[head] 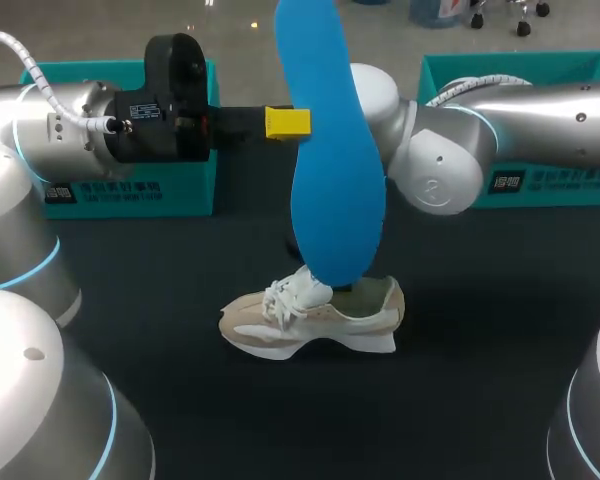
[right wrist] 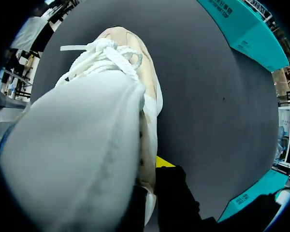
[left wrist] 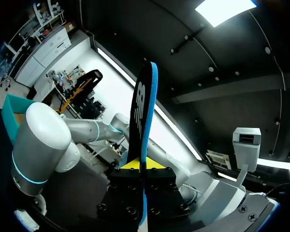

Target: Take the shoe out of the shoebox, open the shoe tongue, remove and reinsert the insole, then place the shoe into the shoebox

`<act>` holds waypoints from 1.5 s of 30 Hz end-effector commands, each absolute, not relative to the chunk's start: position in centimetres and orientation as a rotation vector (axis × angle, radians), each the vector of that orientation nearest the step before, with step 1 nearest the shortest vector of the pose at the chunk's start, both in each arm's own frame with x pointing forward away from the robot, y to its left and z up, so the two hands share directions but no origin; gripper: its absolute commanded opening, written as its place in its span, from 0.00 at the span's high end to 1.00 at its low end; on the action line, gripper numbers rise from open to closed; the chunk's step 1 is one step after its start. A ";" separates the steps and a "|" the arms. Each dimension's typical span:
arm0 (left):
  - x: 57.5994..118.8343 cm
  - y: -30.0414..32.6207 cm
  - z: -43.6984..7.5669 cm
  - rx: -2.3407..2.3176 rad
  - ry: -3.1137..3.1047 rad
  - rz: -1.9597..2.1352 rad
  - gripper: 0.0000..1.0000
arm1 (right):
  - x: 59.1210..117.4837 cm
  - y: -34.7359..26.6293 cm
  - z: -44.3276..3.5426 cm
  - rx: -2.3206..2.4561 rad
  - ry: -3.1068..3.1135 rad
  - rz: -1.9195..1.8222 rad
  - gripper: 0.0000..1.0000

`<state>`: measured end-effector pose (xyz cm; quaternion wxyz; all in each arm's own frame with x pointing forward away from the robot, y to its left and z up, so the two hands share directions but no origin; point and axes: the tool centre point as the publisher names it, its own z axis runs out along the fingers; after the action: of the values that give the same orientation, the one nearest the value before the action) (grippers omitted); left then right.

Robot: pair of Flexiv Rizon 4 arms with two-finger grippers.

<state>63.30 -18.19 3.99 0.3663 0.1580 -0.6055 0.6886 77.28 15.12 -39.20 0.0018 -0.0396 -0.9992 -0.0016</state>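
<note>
A blue insole (head: pixel 332 160) stands upright in the air above the table, with my left gripper (head: pixel 287 122) shut on its edge. In the left wrist view the insole (left wrist: pixel 144 111) rises edge-on from between the yellow tips of that gripper (left wrist: pixel 142 166). Below it a beige and white shoe (head: pixel 320 318) sits on its sole on the dark table, toe to the left. My right arm (head: pixel 440 170) comes in behind the insole, which hides its gripper in the head view. In the right wrist view my right gripper (right wrist: pixel 150 176) is shut on the side wall of the shoe's opening, with the laces (right wrist: pixel 106 53) ahead.
A teal shoebox (head: pixel 130 190) stands at the back left behind my left arm. A second teal box (head: pixel 520 70) stands at the back right, partly behind my right arm. The dark table (head: pixel 480 330) stretches bare around the shoe.
</note>
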 end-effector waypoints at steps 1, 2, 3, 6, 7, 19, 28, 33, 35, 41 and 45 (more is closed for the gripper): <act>63.2 -18.2 3.9 0.407 -1.555 1.772 1.00 | 76.5 15.2 -38.4 -0.279 -3.118 -0.049 1.00; 63.2 -18.2 3.9 0.407 -1.555 1.772 1.00 | 76.3 15.2 -38.2 -0.319 -3.102 -0.078 1.00; 63.2 -18.2 3.9 0.407 -1.555 1.772 1.00 | 76.2 15.0 -38.2 -0.404 -3.082 -0.057 1.00; 63.2 -18.2 3.9 0.407 -1.555 1.772 1.00 | 75.7 14.9 -37.7 -0.558 -3.053 -0.122 1.00; 63.2 -18.2 3.9 0.407 -1.555 1.772 1.00 | 75.5 14.9 -37.6 -0.578 -3.043 -0.101 1.00; 63.2 -18.2 3.9 0.407 -1.555 1.772 1.00 | 73.3 14.5 -37.9 -0.977 -2.913 -0.345 1.00; 63.2 -18.2 3.9 0.407 -1.555 1.772 1.00 | 73.3 14.5 -37.9 -0.977 -2.913 -0.345 1.00; 63.2 -18.2 3.9 0.407 -1.555 1.772 1.00 | 73.6 14.3 -37.7 -1.132 -2.828 -0.345 1.00; 63.2 -18.2 3.9 0.407 -1.555 1.772 1.00 | 73.9 13.8 -37.2 -1.313 -2.667 -0.372 1.00; 63.2 -18.2 3.9 0.407 -1.555 1.772 1.00 | 73.8 13.1 -35.9 -1.616 -2.369 -0.426 1.00; 63.2 -18.2 3.9 0.407 -1.555 1.772 1.00 | 73.5 12.5 -35.6 -1.675 -2.287 -0.437 1.00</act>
<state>63.30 -18.19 3.99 0.3664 0.1580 -0.6055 0.6886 74.06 13.63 -35.81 0.0925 -0.4808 -0.8632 -0.1228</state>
